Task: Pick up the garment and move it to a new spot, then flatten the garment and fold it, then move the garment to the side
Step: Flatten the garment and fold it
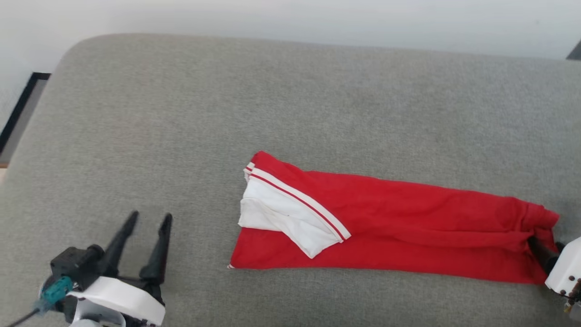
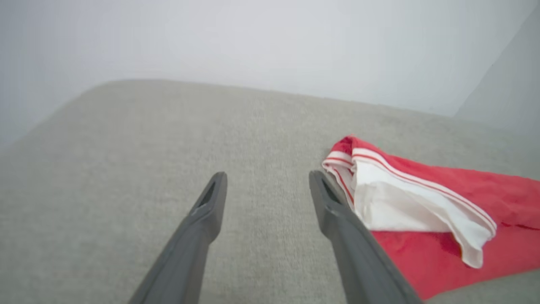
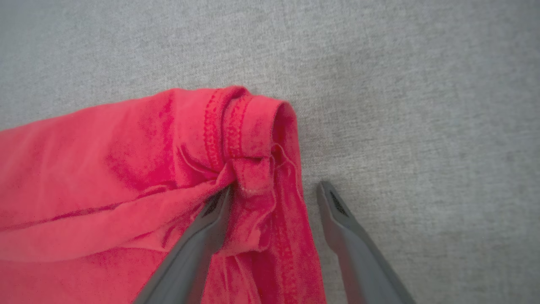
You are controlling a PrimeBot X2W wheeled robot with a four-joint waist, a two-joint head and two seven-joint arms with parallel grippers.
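Observation:
The garment (image 1: 399, 227), a bright red shirt folded into a long strip, lies across the grey cushion, its white sleeve panel (image 1: 286, 215) with striped trim on top at the left end. My left gripper (image 1: 147, 220) stands open at the lower left, well clear of the shirt's left edge; in the left wrist view the garment (image 2: 422, 211) lies just right of the open fingers (image 2: 337, 211). My right gripper (image 3: 274, 190) is open at the garment's bunched right end (image 3: 253, 139), one finger (image 3: 211, 215) tucked under a red fold, the other (image 3: 337, 211) on bare cushion beside the hem.
The grey cushion (image 1: 181, 113) spreads wide around the shirt, with a rounded far left corner. A pale wall runs behind it. A dark frame (image 1: 22, 104) stands at the far left past the cushion's edge.

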